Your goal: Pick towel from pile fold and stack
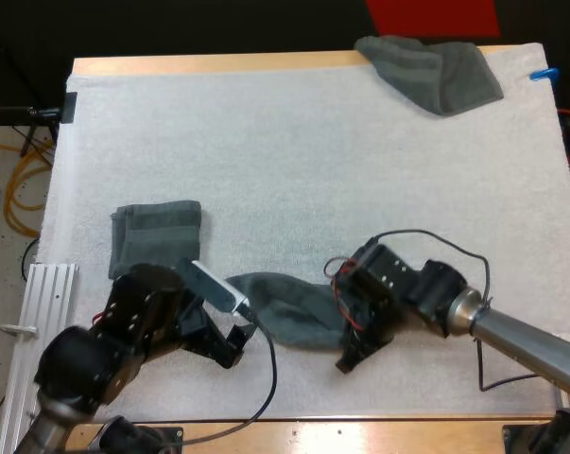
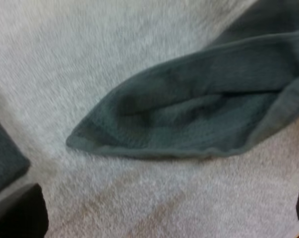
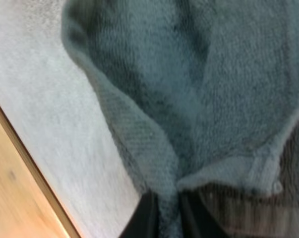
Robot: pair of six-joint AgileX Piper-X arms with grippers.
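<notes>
Towel [image 1: 294, 307] lies low centre of the high view, flat-ish on the white mat [image 1: 294, 161], stretched between the two grippers. Dark grey-green, one end drawn to a tapered tip pointing toward the left gripper [image 1: 230, 345].

Left gripper: sits lower left of the high view, just beside the towel's tip. In the left wrist view its black fingers [image 2: 20, 215] stand wide apart, nothing between them, clear of the towel's tip [image 2: 189, 119]. Not touching cloth.

Right gripper [image 1: 353, 355]: lower right of centre in the high view, at the towel's other end. In the right wrist view its fingers [image 3: 145, 218] are clamped on a bunched fold of the towel [image 3: 189, 89], cloth pinched from both sides. Mat edge and wooden table [image 3: 10, 188] show beside it.

Folded towel [image 1: 157, 236]: left of centre in the high view, neat square, just above the left arm, apart from the held towel. Its corner [image 2: 5, 158] shows near the left finger in the left wrist view.

Crumpled towel [image 1: 431, 71]: upper right of the high view, at the mat's far edge, well apart from both grippers.
</notes>
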